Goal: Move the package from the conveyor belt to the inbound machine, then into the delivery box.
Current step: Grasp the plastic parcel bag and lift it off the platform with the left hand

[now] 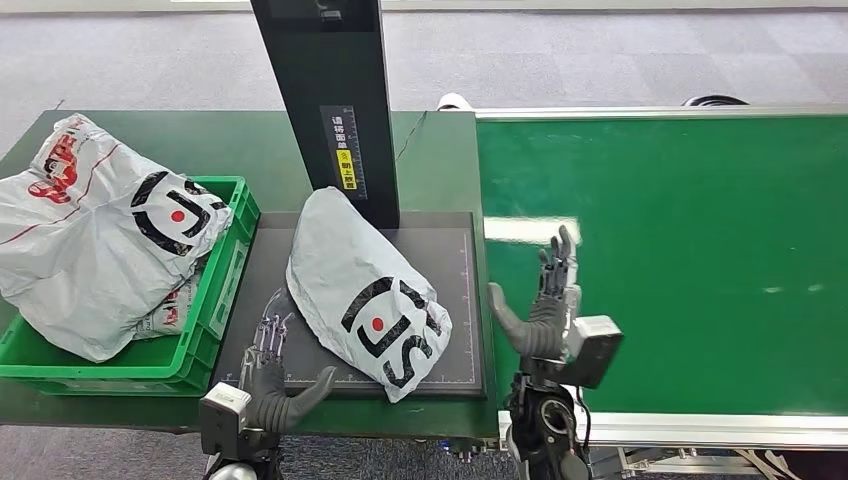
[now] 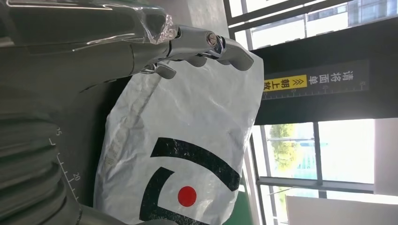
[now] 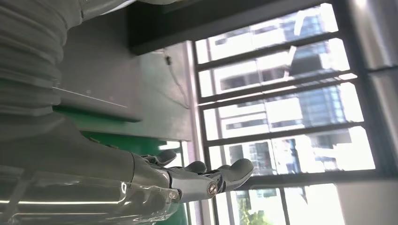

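Observation:
A grey plastic package [image 1: 365, 293] with a black logo and a red dot lies on the dark plate of the inbound machine [image 1: 455, 260], below its black post. The left wrist view shows the same package [image 2: 187, 154] close up. My left hand [image 1: 272, 375] is at the plate's near left corner, just left of the package, fingers apart and empty. Straight fingers [image 2: 206, 44] reach past the bag's edge in the wrist view. My right hand [image 1: 545, 305] stands upright over the left edge of the green conveyor belt [image 1: 680, 260], to the right of the package, spread and holding nothing.
A green delivery box [image 1: 215, 300] on the left holds several grey and white packages [image 1: 95, 235]. The machine's black post [image 1: 330, 100] with a yellow label rises behind the plate. Both box and machine rest on a green table [image 1: 250, 145].

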